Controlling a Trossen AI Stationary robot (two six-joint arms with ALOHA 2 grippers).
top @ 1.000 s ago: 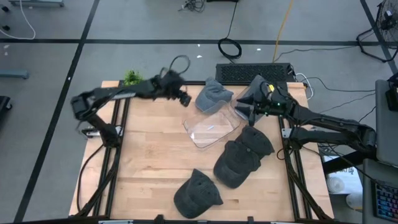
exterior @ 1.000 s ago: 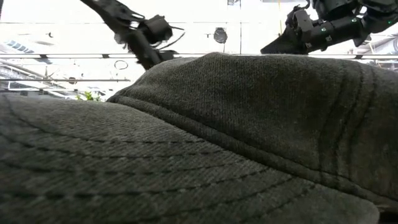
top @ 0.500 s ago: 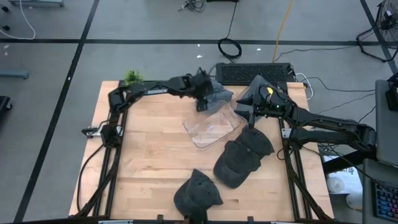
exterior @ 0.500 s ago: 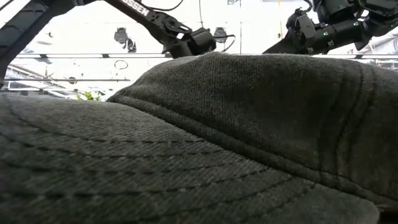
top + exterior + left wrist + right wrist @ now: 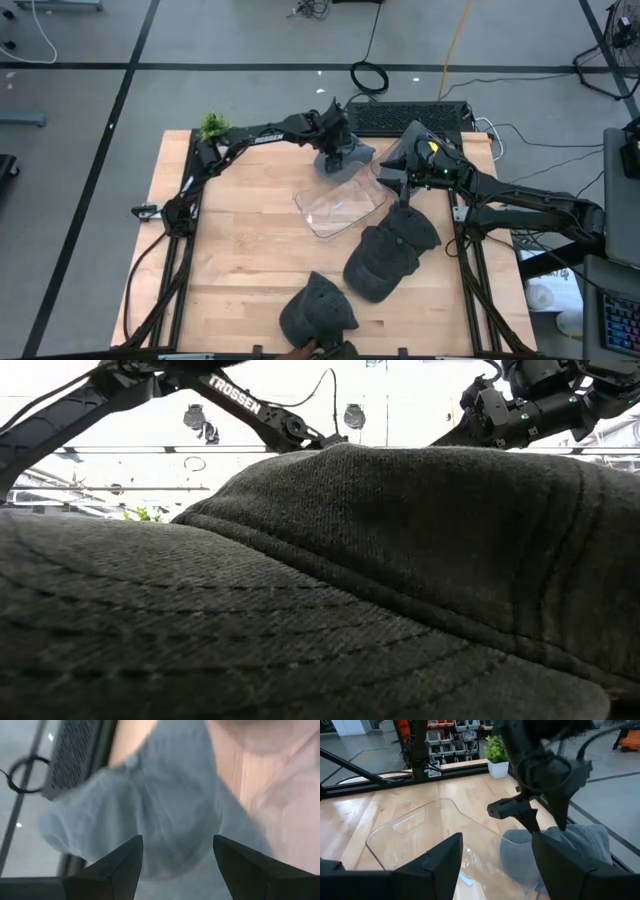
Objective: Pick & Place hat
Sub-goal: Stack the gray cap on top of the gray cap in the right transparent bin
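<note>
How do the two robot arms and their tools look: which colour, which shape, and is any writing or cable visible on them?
Both arms are black, thin and jointed. The left arm carries white "TROSSEN" lettering, and a thin black cable loops along it. The left tool has two dark, wedge-shaped fingers. The right arm shows a small yellow-green mark close to its wrist; the right tool has similar dark fingers.

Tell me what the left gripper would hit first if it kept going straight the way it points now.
Most likely the light grey fabric hat at the table's far edge. The left gripper has its dark fingers spread open, and the hat fills the gap between them. How far off it is cannot be told.
</note>
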